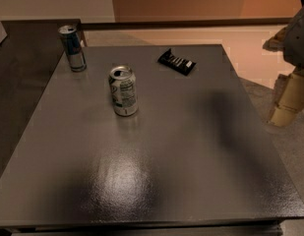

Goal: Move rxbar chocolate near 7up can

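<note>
The rxbar chocolate (177,61) is a small flat black wrapper with white stripes, lying near the far right part of the grey table (191,146). The 7up can (123,90) stands upright, white and silver with green print, left of the table's middle, well apart from the bar. The gripper (285,104) hangs off the table's right side, beyond the edge, away from both things and holding nothing that shows.
A taller slim blue-and-silver can (73,48) stands at the table's far left corner. A dark surface (18,82) runs along the left of the table. The arm's body (299,38) is at the right edge of the view.
</note>
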Robot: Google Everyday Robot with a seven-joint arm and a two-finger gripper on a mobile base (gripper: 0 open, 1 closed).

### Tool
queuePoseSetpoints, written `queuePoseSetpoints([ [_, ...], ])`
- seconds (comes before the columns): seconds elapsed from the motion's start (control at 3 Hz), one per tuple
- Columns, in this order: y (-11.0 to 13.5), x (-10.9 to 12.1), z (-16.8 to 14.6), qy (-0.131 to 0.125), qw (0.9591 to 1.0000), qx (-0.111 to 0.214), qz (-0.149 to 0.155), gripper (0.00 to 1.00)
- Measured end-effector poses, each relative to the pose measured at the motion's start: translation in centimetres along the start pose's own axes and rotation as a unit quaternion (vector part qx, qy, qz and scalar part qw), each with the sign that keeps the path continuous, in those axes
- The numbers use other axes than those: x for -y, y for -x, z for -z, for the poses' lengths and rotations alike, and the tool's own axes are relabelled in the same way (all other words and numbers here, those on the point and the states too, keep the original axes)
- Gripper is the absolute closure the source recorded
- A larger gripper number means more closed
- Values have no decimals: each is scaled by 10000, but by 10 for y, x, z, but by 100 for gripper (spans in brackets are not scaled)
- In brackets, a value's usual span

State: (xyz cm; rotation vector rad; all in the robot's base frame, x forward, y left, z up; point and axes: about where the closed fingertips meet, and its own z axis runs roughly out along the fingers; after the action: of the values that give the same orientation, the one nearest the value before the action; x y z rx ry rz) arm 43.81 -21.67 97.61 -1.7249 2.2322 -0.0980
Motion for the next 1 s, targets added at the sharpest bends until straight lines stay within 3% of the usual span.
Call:
queuePoseSetpoints([
  [0.67,0,0,0,0,10000,0,0,0],
  [1.0,11,16,-7,36,9996,282,-66,0],
])
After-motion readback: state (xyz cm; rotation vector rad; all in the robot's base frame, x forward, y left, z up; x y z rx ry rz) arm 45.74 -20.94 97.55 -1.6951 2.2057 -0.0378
